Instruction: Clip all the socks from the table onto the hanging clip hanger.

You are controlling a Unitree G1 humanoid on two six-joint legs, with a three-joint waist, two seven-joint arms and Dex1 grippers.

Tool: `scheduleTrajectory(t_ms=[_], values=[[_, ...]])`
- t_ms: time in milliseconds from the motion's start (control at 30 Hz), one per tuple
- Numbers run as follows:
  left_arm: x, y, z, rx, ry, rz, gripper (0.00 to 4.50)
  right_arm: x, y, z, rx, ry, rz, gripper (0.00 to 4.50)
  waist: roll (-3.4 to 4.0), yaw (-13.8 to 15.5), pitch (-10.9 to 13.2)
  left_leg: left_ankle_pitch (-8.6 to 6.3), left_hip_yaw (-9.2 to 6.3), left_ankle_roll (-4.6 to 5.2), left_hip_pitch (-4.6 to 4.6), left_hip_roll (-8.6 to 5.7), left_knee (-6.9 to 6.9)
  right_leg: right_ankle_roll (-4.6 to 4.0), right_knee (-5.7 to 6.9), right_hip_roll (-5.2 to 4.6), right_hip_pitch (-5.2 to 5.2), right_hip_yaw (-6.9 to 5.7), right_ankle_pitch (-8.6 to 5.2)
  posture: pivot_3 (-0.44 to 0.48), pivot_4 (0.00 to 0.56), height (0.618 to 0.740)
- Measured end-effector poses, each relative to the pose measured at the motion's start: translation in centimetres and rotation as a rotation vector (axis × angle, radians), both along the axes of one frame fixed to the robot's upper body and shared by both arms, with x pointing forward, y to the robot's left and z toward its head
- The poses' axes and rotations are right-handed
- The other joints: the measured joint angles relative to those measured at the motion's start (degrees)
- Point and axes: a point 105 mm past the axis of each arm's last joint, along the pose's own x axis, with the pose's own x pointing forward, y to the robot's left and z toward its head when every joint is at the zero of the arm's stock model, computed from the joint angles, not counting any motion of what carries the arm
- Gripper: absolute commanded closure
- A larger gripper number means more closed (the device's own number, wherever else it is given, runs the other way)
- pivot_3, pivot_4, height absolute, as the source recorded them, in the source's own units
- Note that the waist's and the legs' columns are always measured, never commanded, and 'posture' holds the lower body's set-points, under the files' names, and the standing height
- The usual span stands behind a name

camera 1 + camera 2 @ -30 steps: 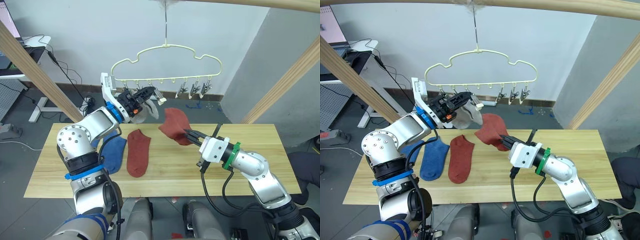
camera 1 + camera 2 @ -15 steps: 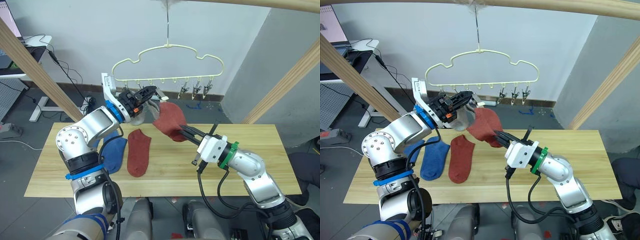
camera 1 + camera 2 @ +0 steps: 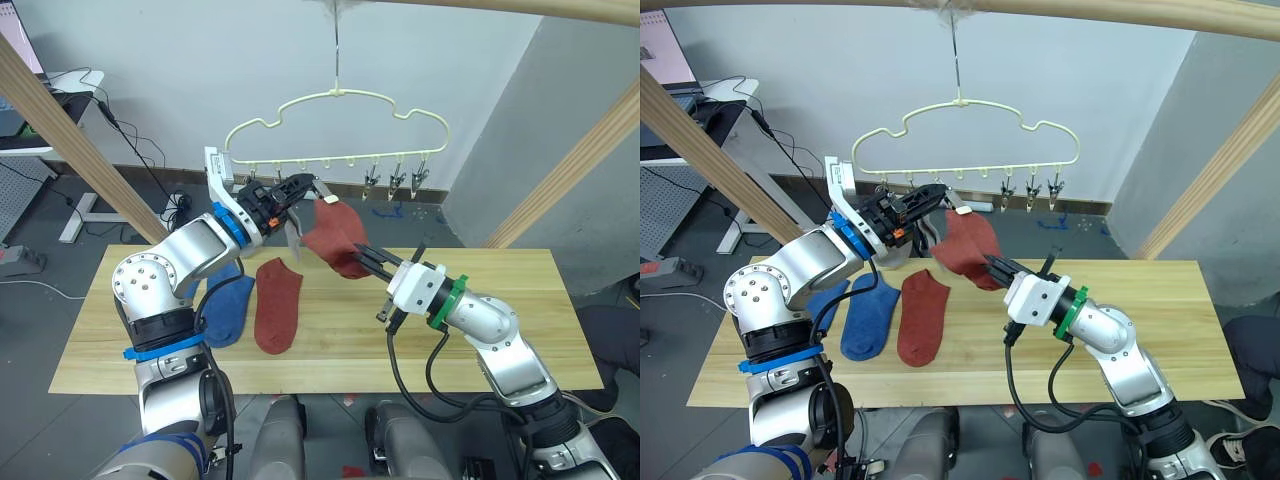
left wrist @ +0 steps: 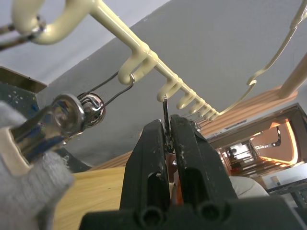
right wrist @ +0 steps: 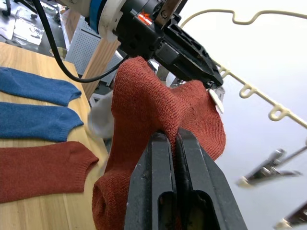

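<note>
The rust-red sock (image 3: 336,240) was held off the table (image 3: 500,330), raised toward the clip hanger (image 3: 340,125), its upper edge brought right up to the clip (image 4: 165,112) that your left gripper (image 3: 300,186) was working. Your right gripper (image 3: 368,260) was closed on the sock's lower part, so the free cuff stood up where a clip could take it. That grip low on the fabric appears deliberate: it left the top edge clear for the clip.

Your left gripper was pinched tight on that clip's wire lever, presumably to hold it open for the sock. Whether the clip was in fact open could not be confirmed.

A light grey sock (image 3: 292,228) hung beside the left gripper, already on a neighbouring clip (image 4: 67,115) as far as could be judged. Three clips (image 3: 398,178) at the hanger's right end hung free.

On the table lay a second rust-red sock (image 3: 277,305) and, just beside it, two blue socks (image 5: 36,103), flat and untouched. The task was judged early, with most socks outstanding.
</note>
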Motion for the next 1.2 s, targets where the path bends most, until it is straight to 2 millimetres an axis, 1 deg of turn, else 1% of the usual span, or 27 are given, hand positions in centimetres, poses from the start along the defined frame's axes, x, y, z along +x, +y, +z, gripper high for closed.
scheduleTrajectory(t_ms=[200,300,367,400,533,633,700,767,800,833,900,1067,1100,1133,1200], values=[[-0.3,-0.3,0.0,0.023,-0.011,-0.008,4.50,0.9,0.4,0.6,0.024,-0.007,-0.012,4.47,0.00,0.11,0.00,0.00,-0.01,0.00,0.00,0.00,0.00,0.00,-0.01,-0.01,0.00,0.00,0.00,0.047,0.268,0.740],[-0.3,-0.1,0.0,0.021,-0.014,0.000,4.50,1.1,0.5,1.0,0.034,-0.011,-0.015,4.47,0.00,0.12,0.00,0.00,-0.01,0.00,0.00,0.01,-0.01,0.00,-0.02,-0.03,0.00,0.01,0.00,0.046,0.266,0.740],[-0.3,-0.1,0.1,0.033,-0.021,0.004,3.89,1.2,0.4,0.9,0.033,-0.005,-0.019,4.50,0.00,0.15,0.00,0.00,-0.01,0.00,0.00,0.01,-0.02,0.00,-0.03,-0.03,0.00,0.01,0.00,0.046,0.266,0.740],[-0.4,-0.1,0.1,0.037,-0.024,0.005,3.69,1.3,0.4,0.9,0.033,-0.002,-0.021,4.50,0.00,0.16,0.00,0.00,-0.01,0.00,0.00,0.01,-0.01,0.00,-0.03,-0.03,0.00,0.01,0.00,0.046,0.266,0.740],[-0.5,0.0,0.2,0.042,-0.031,0.008,2.35,1.4,0.5,1.0,0.039,0.000,-0.024,4.50,0.00,0.17,0.00,0.00,-0.02,0.00,0.00,0.01,-0.01,0.00,-0.02,-0.04,0.00,0.00,0.00,0.046,0.266,0.740],[-0.5,0.0,0.2,0.058,-0.032,0.008,1.49,1.5,0.6,1.3,0.044,-0.011,-0.024,4.50,0.00,0.21,0.00,0.00,-0.04,0.00,-0.01,0.01,-0.01,0.00,-0.02,-0.04,0.00,0.00,0.00,0.052,0.264,0.740],[-0.6,0.3,0.3,0.070,-0.037,0.012,0.94,1.6,0.6,1.2,0.043,-0.007,-0.027,4.50,0.00,0.19,0.00,0.00,-0.02,0.00,-0.01,0.01,-0.02,0.00,-0.02,-0.04,0.00,0.00,0.00,0.052,0.264,0.740],[-0.9,1.0,0.5,0.099,-0.050,0.022,0.40,1.9,0.5,0.9,0.043,0.020,-0.037,4.50,0.00,0.11,0.00,0.00,0.01,0.00,-0.01,0.03,-0.03,0.00,-0.02,-0.04,-0.03,0.01,0.00,0.052,0.264,0.740],[-1.2,1.5,0.5,0.133,-0.059,0.028,0.08,2.1,0.5,0.6,0.048,0.047,-0.043,4.27,0.00,0.07,0.00,0.00,0.00,0.00,-0.01,0.04,-0.04,0.00,-0.02,-0.04,-0.05,0.01,0.00,0.064,0.260,0.740],[-1.6,2.0,0.4,0.175,-0.070,0.031,0.00,2.2,0.5,0.4,0.061,0.087,-0.045,4.02,0.00,0.01,0.00,0.00,-0.02,-0.01,-0.01,0.06,-0.06,0.00,-0.02,-0.03,-0.05,0.03,0.00,0.064,0.260,0.740],[-2.2,2.5,0.6,0.234,-0.092,0.023,0.00,2.4,0.4,-0.3,0.077,0.159,-0.050,3.48,0.00,0.24,0.00,0.01,-0.08,-0.02,-0.01,0.08,-0.07,-0.01,-0.02,-0.04,-0.05,0.01,0.00,0.075,0.254,0.740],[-3.1,2.2,0.7,0.335,-0.150,-0.040,0.00,2.4,0.1,-0.8,0.084,0.237,-0.042,1.71,0.00,0.77,0.00,0.01,-0.11,-0.01,-0.01,0.04,-0.04,0.00,-0.01,-0.06,0.02,-0.01,0.00,0.078,0.250,0.740],[-3.2,2.1,0.6,0.347,-0.156,-0.046,0.00,2.3,-0.1,-0.9,0.088,0.252,-0.042,1.41,0.00,0.80,0.00,0.01,-0.11,0.00,-0.01,0.04,-0.03,0.00,-0.01,-0.07,0.03,-0.01,0.00,0.070,0.246,0.740],[-3.3,2.1,0.1,0.385,-0.164,-0.051,0.00,2.1,-0.3,-1.3,0.081,0.271,-0.040,0.98,0.00,0.80,0.00,0.01,-0.10,0.00,-0.01,0.04,-0.04,0.00,-0.02,-0.08,0.03,0.00,0.00,0.070,0.246,0.740],[-3.4,2.1,-0.8,0.465,-0.181,-0.050,0.00,1.6,-1.1,-2.2,0.057,0.313,-0.048,0.39,0.00,0.82,0.00,0.01,-0.08,0.00,-0.02,0.02,-0.08,0.00,-0.05,-0.07,0.01,0.01,0.00,0.070,0.246,0.740]])
